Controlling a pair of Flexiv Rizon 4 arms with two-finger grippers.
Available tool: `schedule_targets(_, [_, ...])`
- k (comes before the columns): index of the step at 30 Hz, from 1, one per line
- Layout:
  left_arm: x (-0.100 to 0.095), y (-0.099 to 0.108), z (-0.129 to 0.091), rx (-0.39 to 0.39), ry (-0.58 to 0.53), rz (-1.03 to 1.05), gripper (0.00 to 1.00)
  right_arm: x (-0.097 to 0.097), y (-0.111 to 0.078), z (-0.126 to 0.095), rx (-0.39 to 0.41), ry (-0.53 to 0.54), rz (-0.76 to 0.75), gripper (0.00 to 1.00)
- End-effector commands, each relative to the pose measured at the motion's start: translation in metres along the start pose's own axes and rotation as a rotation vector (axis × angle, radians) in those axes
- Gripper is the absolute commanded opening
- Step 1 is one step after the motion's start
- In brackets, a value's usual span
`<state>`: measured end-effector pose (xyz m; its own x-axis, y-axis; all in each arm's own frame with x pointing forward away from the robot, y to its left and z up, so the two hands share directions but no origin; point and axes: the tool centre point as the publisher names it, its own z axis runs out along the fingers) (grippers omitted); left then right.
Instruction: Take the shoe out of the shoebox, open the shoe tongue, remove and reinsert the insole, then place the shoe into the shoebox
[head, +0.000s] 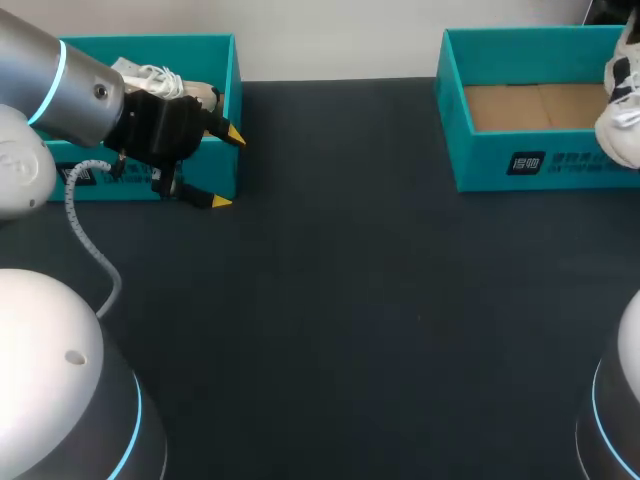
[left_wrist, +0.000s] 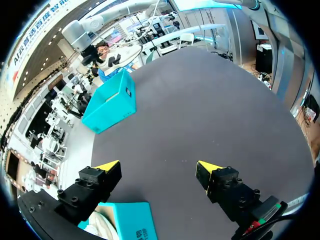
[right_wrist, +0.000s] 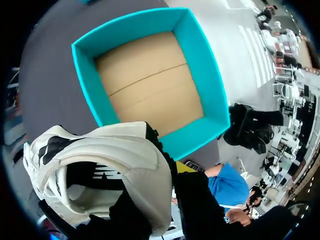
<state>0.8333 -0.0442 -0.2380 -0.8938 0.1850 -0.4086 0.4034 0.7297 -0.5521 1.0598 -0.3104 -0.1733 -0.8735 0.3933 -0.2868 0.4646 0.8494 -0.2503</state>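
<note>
A white shoe with black marks (right_wrist: 100, 160) hangs above the right teal shoebox (right_wrist: 150, 85), whose brown cardboard floor is bare. My right gripper (right_wrist: 167, 175) is shut on the shoe's collar; one yellow tip shows and the other is hidden inside the shoe. In the head view this shoe (head: 622, 100) hangs at the right edge, over the box (head: 540, 150). My left gripper (head: 226, 168) stands open over the table beside the left teal box (head: 150, 185), with nothing between its fingers (left_wrist: 107, 166). From the left wrist, the far box (left_wrist: 110, 102) and the held shoe (left_wrist: 117, 55) show ahead.
A second white shoe (head: 155, 78) lies in the left box, whose corner (left_wrist: 132, 220) sits just under my left gripper. The dark table (head: 350, 300) stretches between the two boxes.
</note>
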Motion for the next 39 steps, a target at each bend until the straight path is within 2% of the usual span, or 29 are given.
schedule_targets(1, [0.001,-0.001,0.000,-0.003,0.000,0.000,1.00,0.004,-0.007,-0.004,0.008,0.009,0.512,0.00])
schedule_targets(3, [0.001,-0.001,0.000,-0.003,0.000,0.000,1.00,0.003,-0.009,-0.002,0.001,0.009,0.588,0.00])
schedule_targets(4, [0.001,-0.001,0.000,-0.003,0.000,0.000,1.00,0.002,-0.011,-0.002,0.018,0.038,0.653,0.00])
schedule_targets(6, [0.001,-0.001,0.000,-0.003,0.000,0.000,1.00,0.001,-0.011,-0.002,-0.001,0.071,0.706,0.00])
schedule_targets(10, [0.001,-0.001,0.000,-0.003,0.000,0.000,1.00,0.002,-0.015,-0.001,0.064,0.145,0.767,0.00])
schedule_targets(16, [0.001,-0.001,0.000,-0.003,0.000,0.000,1.00,0.009,-0.020,0.000,0.086,0.200,0.905,0.00])
schedule_targets(17, [0.001,-0.001,0.000,-0.003,0.000,0.000,1.00,0.012,-0.022,0.000,0.133,0.212,0.943,0.00])
schedule_targets(18, [0.001,-0.001,0.000,-0.003,0.000,0.000,1.00,0.012,-0.022,0.000,0.109,0.209,0.946,0.00])
schedule_targets(19, [0.001,-0.001,0.000,-0.003,0.000,0.000,1.00,0.013,-0.022,0.001,0.143,0.229,0.998,0.00])
schedule_targets(21, [0.001,-0.001,0.000,-0.003,0.000,0.000,1.00,0.014,-0.023,0.002,0.137,0.237,1.033,0.00])
schedule_targets(39, [0.001,-0.001,0.000,-0.003,0.000,0.000,1.00,0.014,-0.023,0.002,0.137,0.237,1.033,0.00])
